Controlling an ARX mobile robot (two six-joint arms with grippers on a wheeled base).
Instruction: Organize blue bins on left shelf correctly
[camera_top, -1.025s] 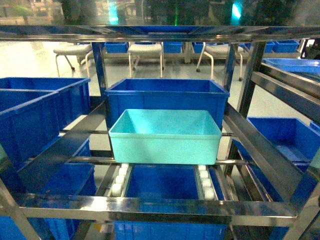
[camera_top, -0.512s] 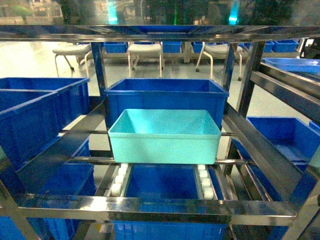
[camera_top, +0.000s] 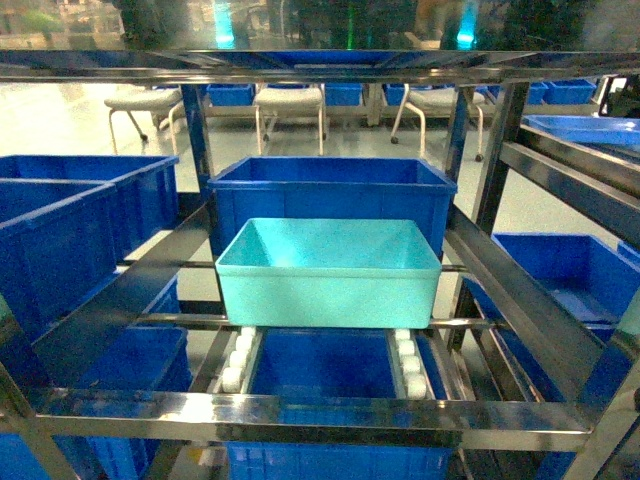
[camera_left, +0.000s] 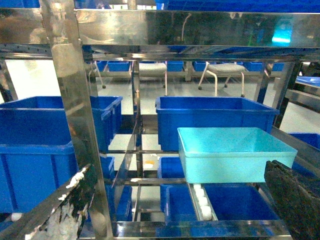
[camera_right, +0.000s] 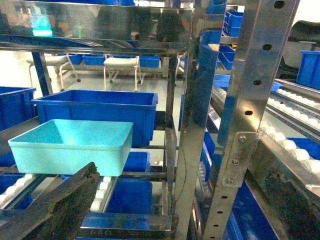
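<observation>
Two blue bins (camera_top: 70, 225) sit on the left shelf (camera_top: 120, 290), one behind the other; whether they are in correct order we can't judge from here. A teal bin (camera_top: 328, 272) and another blue bin (camera_top: 332, 195) occupy the middle rollers. Our left gripper (camera_left: 175, 210) shows two fingers spread wide apart, holding nothing. Both right fingers are visible, also wide apart and holding nothing. Any reach left must clear the steel upright (camera_left: 80, 125).

Steel shelf rack (camera_top: 300, 415): teal bin (camera_top: 328, 272) before blue bin (camera_top: 330, 195).
</observation>
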